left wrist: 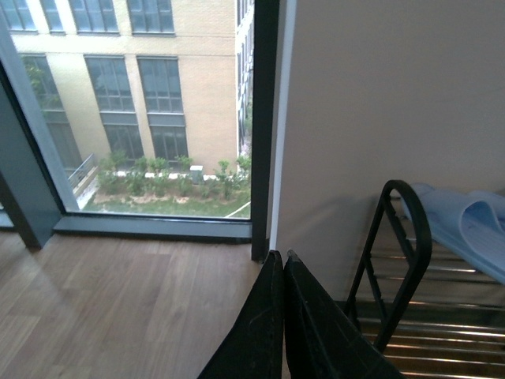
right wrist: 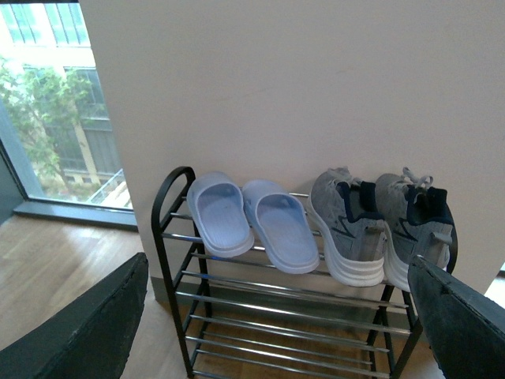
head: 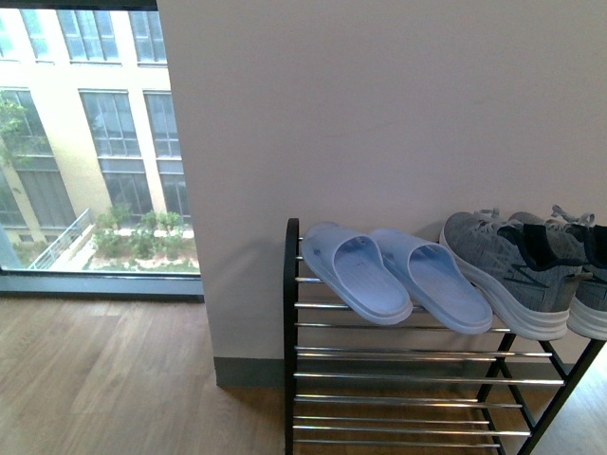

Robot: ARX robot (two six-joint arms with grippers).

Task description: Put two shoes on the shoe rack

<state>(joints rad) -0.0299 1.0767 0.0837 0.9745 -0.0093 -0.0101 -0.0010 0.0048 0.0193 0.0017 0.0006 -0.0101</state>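
Two grey knit sneakers with white soles sit side by side on the top tier of the black shoe rack, at its right end: one shoe and the other shoe beside it. The front view shows the same pair, one shoe and the second shoe cut by the picture's edge, on the rack. My right gripper is open, well back from the rack, with nothing between its fingers. My left gripper is shut and empty, left of the rack's end frame.
A pair of light blue slippers lies on the rack's top tier left of the sneakers. The lower chrome bars hold nothing. A white wall stands behind the rack. A floor-length window is at the left over wooden floor.
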